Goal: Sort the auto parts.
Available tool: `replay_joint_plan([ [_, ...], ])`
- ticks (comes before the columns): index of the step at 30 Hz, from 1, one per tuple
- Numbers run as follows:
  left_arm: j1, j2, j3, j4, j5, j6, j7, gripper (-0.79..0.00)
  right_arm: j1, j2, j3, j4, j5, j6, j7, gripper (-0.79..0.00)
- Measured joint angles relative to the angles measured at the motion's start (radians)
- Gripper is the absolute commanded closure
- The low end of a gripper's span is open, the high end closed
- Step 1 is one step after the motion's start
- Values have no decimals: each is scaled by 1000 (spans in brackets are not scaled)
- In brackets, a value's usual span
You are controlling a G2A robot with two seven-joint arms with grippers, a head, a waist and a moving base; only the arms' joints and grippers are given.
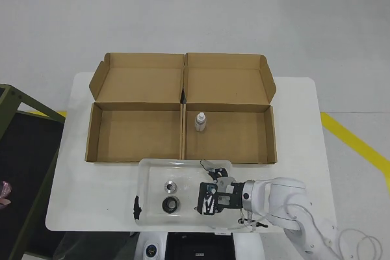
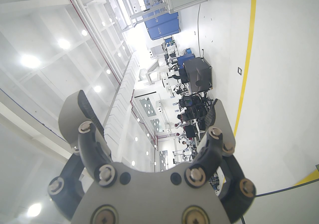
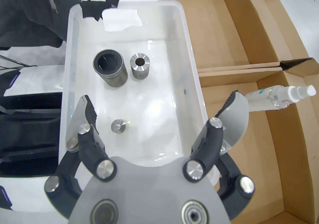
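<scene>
Right gripper hangs over the clear bin, fingers spread wide and empty, apparently lined up to take the small stud just below, with sleeve and collet standing beyond; left gripper, likewise released, points away from the bench.

Top cam sits high overhead, looking straight down on the table: cardboard boxes upper centre, clear bin lower centre. Right wrist cam is close above the bin, facing down past the right gripper, and shares bin and boxes with top. Left wrist cam is roughly level, looking past the left gripper across the hall.
</scene>
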Motion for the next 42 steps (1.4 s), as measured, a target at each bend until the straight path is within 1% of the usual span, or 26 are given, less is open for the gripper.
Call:
replay_joint_plan([
  [10, 0, 0, 0, 0, 0, 0, 0, -785, -6, 10, -19, -8, -24, -8, 73, -785],
  [23, 0, 0, 0, 0, 0, 0, 0, -785, 36, 6, -99, 41, -58, 23, 152, -785],
  [42, 0, 0, 0, 0, 0, 0, 0, -785, 88, 0, -190, 102, -38, 35, 253, -785],
])
